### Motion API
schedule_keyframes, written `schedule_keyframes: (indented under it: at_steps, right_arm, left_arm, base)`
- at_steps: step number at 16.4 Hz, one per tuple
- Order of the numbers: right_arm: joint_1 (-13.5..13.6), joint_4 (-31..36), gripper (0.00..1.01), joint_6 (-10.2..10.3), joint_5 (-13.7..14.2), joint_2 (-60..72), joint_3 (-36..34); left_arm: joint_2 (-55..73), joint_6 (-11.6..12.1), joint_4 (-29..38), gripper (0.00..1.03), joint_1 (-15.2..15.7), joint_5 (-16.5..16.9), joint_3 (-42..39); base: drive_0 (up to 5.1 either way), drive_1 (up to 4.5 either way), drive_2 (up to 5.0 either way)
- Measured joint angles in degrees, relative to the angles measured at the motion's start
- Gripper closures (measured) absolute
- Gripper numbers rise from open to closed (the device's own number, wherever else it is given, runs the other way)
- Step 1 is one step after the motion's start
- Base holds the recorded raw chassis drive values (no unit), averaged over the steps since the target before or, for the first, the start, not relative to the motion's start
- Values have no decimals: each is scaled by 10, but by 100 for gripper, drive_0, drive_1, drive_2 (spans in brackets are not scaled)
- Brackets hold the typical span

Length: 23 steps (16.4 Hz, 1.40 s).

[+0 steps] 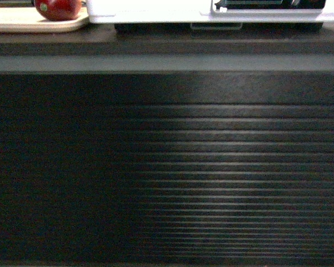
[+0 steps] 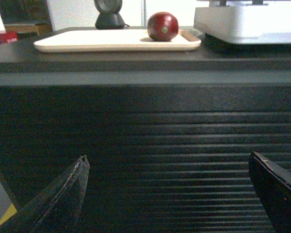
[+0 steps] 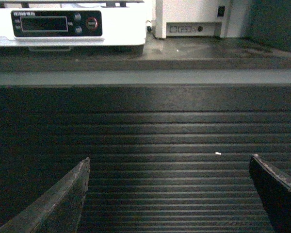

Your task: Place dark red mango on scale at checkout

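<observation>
At the far left of the counter (image 1: pixel 167 47) top, in the left wrist view, a small red item (image 2: pixel 4 37) sits at the edge, too blurred to identify. Next comes a flat beige tray (image 2: pixel 87 41) lying on the dark top, with a black rounded stand (image 2: pixel 109 13) behind it. The dark red mango (image 2: pixel 163 26) rests on the right end of that tray, a small pale spot facing the camera; in the head view it shows as a glossy red shape at the upper left, cut off by the frame's top edge. Just right of the tray stands the scale (image 2: pixel 242 26), white and boxy, close to the tray's right corner but not visibly touching it. The right wrist view gives its front: a dark display panel (image 3: pixel 56 23) with round buttons (one of them red). Further right on the counter is a white box-shaped device (image 3: pixel 194 19), set back from the edge.

Below the top runs the horizontally ribbed black front, filling most of every view. The left gripper (image 2: pixel 167 194) hangs low before these ribs, its two dark fingers spread wide apart with nothing between them. The right gripper (image 3: pixel 167 194) is likewise spread wide and empty, facing the ribbed front beneath the scale's right side. Both are well below the counter top and apart from the mango.
</observation>
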Motion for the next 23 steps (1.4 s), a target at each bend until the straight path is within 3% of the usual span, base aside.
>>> schedule_keyframes:
  at_steps: [23]
  right_arm:
    - [0, 0, 3, 0, 0, 0, 0]
  left_arm:
    - [0, 2, 0, 5, 0, 0, 0]
  base:
    - [0, 0, 0]
